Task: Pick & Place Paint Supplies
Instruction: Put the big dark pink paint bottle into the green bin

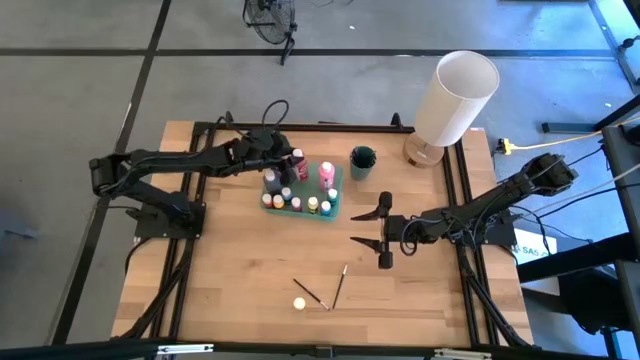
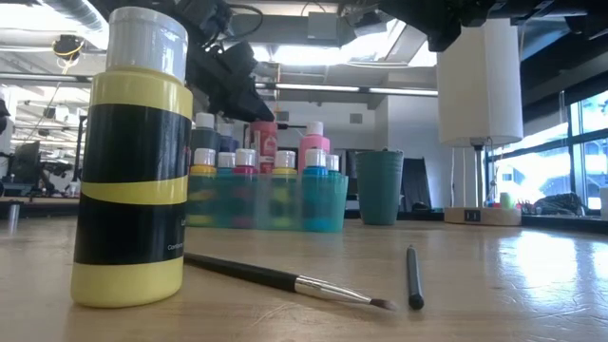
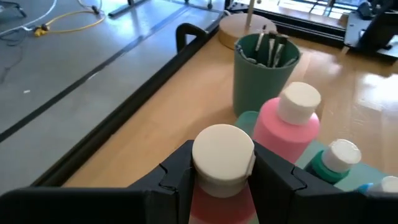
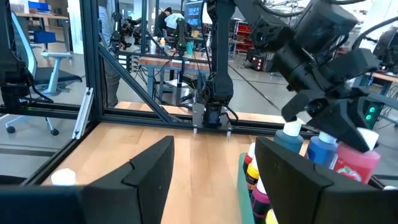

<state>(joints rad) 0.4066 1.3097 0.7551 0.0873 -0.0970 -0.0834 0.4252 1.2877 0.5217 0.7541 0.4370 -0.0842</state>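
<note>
Fingers of left gripper (image 3: pixel 221 177) clamp red bottle (image 3: pixel 222 163) cap over teal tray (image 1: pixel 300 206); right gripper (image 1: pixel 372 225) wide, empty. Left: yellow bottle (image 1: pixel 299 302), two brushes (image 1: pixel 311 294).

floor (image 1: pixel 80 90): grey | windows (image 2: pixel 570 142): bright | ceiling lights (image 2: pixel 313 52): on

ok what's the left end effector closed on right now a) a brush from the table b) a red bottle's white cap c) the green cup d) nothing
b, the left end effector has its fingers on either side of the white cap of a red paint bottle at the tray, with the green cup standing apart.
</note>
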